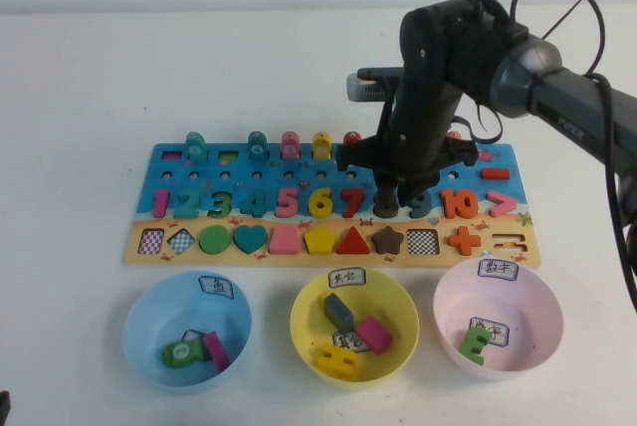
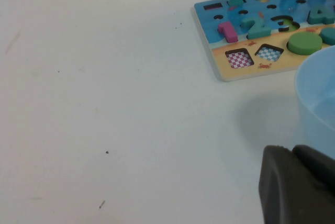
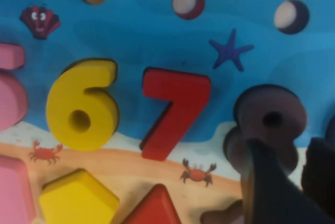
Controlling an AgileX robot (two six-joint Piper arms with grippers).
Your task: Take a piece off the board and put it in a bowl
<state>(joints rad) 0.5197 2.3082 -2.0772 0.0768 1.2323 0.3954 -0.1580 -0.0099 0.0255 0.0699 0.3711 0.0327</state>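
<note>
High view: my right gripper [image 1: 396,205] stands straight down over the board [image 1: 179,243], its tips at the numeral row between the red 7 [image 1: 351,201] and the grey-blue 9 [image 1: 422,203], right on the 8 [image 1: 386,205]. In the right wrist view the 8 [image 3: 269,122] sits in its slot beside the 7 [image 3: 172,110] and the yellow 6 [image 3: 82,104], and my dark fingers [image 3: 272,187] reach down over its lower lobe. They look set to either side of the piece with a narrow gap between them, but I cannot tell whether they are pinching it or merely close around it.

The pink bowl [image 1: 537,302] lies in front of the board at its right end, holding one green piece [image 1: 475,343]; the yellow bowl [image 1: 309,321] and the blue bowl [image 1: 149,321] stand in line to its left.

My left gripper [image 2: 298,187] shows in the left wrist view, as dark finger ends low over the bare table [image 2: 104,103] next to the blue bowl's rim [image 2: 314,98], off the board's left end. Those fingers are pressed together.
</note>
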